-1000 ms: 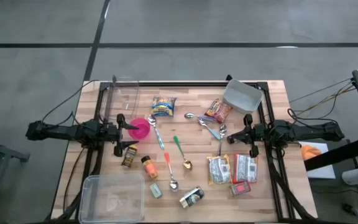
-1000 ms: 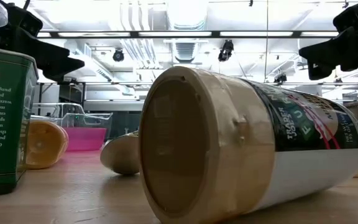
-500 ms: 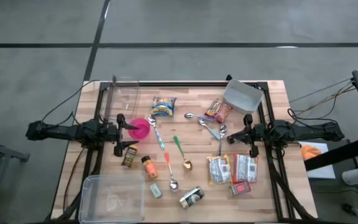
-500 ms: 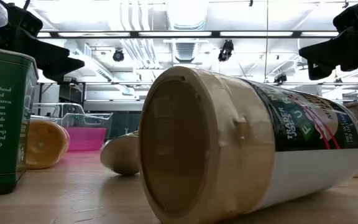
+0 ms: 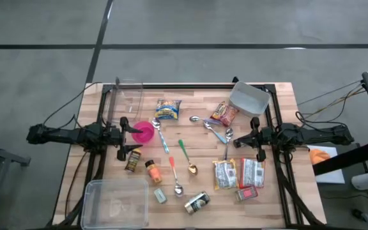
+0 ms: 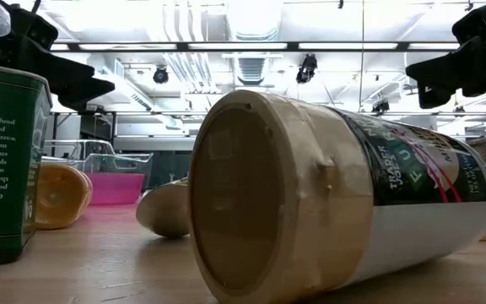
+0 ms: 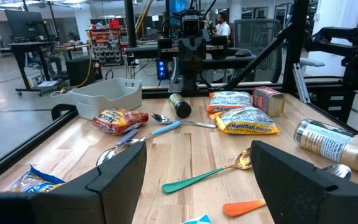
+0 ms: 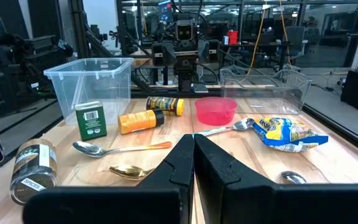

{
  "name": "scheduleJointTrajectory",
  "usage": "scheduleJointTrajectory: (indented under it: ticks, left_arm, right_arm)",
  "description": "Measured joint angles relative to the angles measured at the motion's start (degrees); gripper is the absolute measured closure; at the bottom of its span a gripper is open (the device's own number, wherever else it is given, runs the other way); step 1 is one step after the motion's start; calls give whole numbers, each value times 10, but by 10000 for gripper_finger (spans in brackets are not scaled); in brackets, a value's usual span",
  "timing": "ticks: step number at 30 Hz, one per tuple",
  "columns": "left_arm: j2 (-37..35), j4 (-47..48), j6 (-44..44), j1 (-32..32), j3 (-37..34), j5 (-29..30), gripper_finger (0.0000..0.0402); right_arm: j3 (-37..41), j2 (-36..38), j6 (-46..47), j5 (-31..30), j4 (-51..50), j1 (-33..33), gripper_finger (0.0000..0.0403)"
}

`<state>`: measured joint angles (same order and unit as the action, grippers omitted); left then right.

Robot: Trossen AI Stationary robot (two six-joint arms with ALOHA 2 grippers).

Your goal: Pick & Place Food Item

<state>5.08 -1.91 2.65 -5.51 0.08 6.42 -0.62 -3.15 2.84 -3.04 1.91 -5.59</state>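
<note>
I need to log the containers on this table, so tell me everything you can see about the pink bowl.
The pink bowl is small, round and translucent, plastic by its look, and appears empty. It stands upright on the wooden table, on the left arm's side, just ahead of the left gripper, whose fingers are open. A blue-handled spoon lies beside it; whether they touch cannot be told. In the right wrist view it shows as a shallow pink bowl before a clear bin.

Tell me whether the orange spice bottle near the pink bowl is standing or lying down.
Lying down. The orange spice bottle rests on its side on the table, beside the pink bowl.
</note>
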Motion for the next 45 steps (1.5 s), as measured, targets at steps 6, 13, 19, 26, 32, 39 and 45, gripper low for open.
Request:
scheduleJointTrajectory:
  ticks: [6,13,19,26,32,39,45]
  left_arm:
    - [0,0,0,0,0,0,116]
    - [0,0,0,0,0,0,116]
    - [0,0,0,0,0,0,116]
    - [0,0,0,0,0,0,116]
    - [0,0,0,0,0,0,116]
    - [0,0,8,0,0,0,116]
    - [0,0,48,0,0,2,116]
  right_arm:
    - [0,0,0,0,0,0,393]
    - [0,0,0,0,0,0,393]
    - [0,0,0,0,0,0,393]
    - [0,0,0,0,0,0,393]
    - [0,0,0,0,0,0,393]
    - [0,0,0,0,0,0,393]
    - [0,0,0,0,0,0,393]
